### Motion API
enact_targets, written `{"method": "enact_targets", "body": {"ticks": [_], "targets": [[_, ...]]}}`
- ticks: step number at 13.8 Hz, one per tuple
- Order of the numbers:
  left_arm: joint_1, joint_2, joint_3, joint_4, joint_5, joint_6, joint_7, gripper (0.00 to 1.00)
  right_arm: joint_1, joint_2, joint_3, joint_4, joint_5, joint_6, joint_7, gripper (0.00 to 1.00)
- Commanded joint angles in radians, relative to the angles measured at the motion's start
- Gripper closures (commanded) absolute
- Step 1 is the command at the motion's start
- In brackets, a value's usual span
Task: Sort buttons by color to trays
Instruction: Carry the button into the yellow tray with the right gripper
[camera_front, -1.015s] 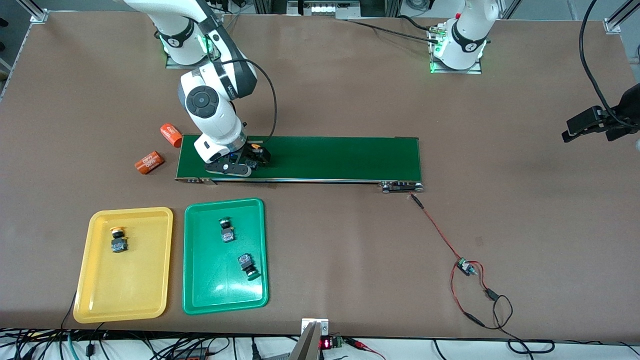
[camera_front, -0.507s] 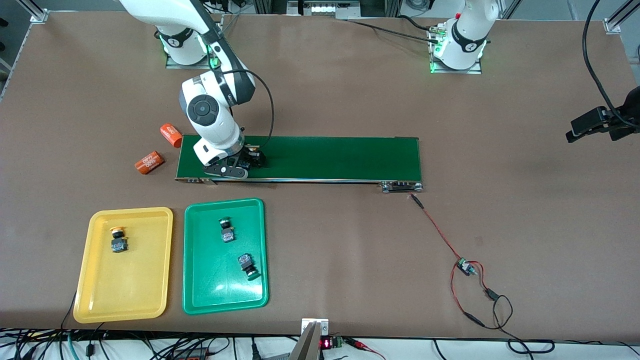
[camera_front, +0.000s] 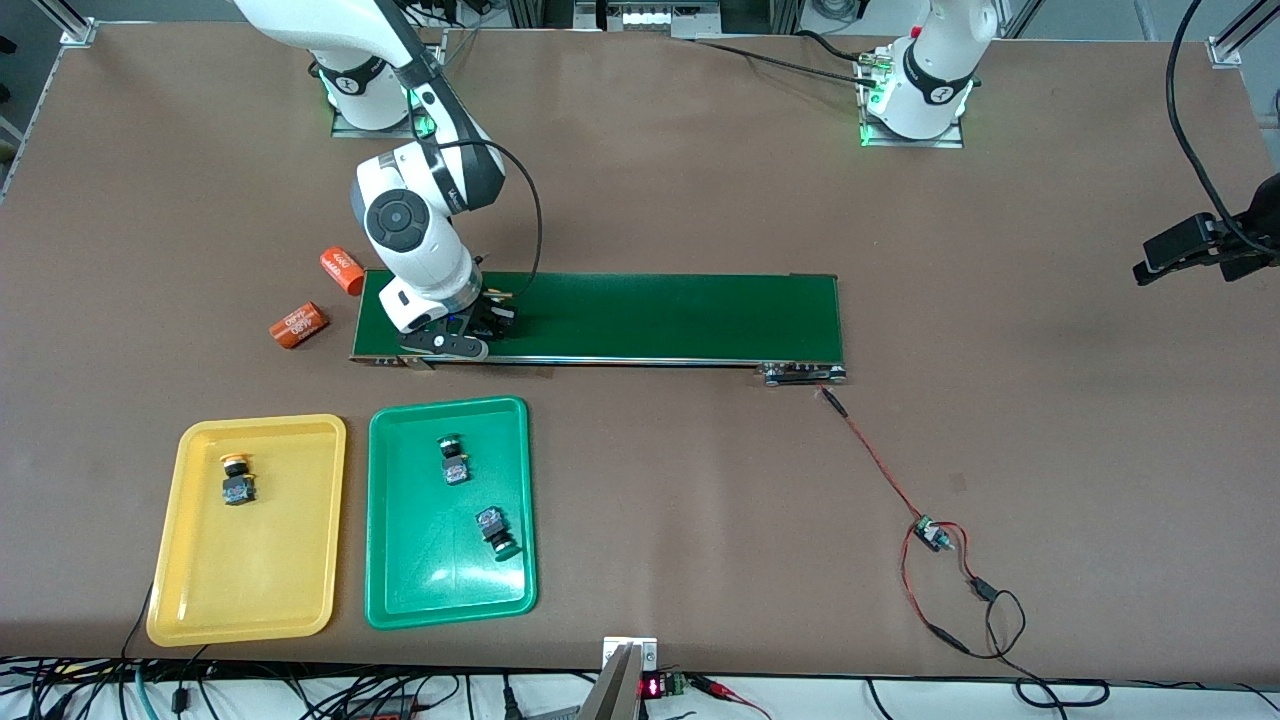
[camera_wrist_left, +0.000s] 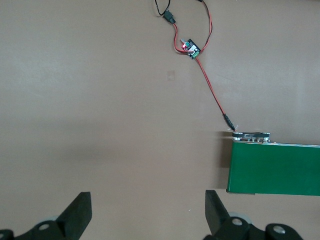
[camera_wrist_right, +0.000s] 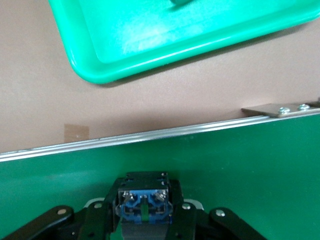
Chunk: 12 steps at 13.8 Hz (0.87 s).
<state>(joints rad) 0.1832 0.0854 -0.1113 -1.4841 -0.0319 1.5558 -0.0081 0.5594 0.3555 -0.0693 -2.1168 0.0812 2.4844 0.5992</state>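
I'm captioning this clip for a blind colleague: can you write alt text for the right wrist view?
The right gripper is shut on a button with a blue-and-black body, low over the green conveyor belt. Past the belt's metal edge is brown table, then a corner of the green tray.

The right gripper (camera_front: 478, 322), at the frame's centre-left over the conveyor belt (camera_front: 650, 316), has been lowered and closed on a button (camera_wrist_right: 144, 204).
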Motion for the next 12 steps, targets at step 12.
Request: {"method": "enact_targets", "body": {"ticks": [12], "targets": [[0.004,-0.024,-0.016,-0.019,-0.006,0.007,0.010,0.00,-0.379,0.115,-0.035,0.348,-0.124,-0.165,-0.663,1.00]]}}
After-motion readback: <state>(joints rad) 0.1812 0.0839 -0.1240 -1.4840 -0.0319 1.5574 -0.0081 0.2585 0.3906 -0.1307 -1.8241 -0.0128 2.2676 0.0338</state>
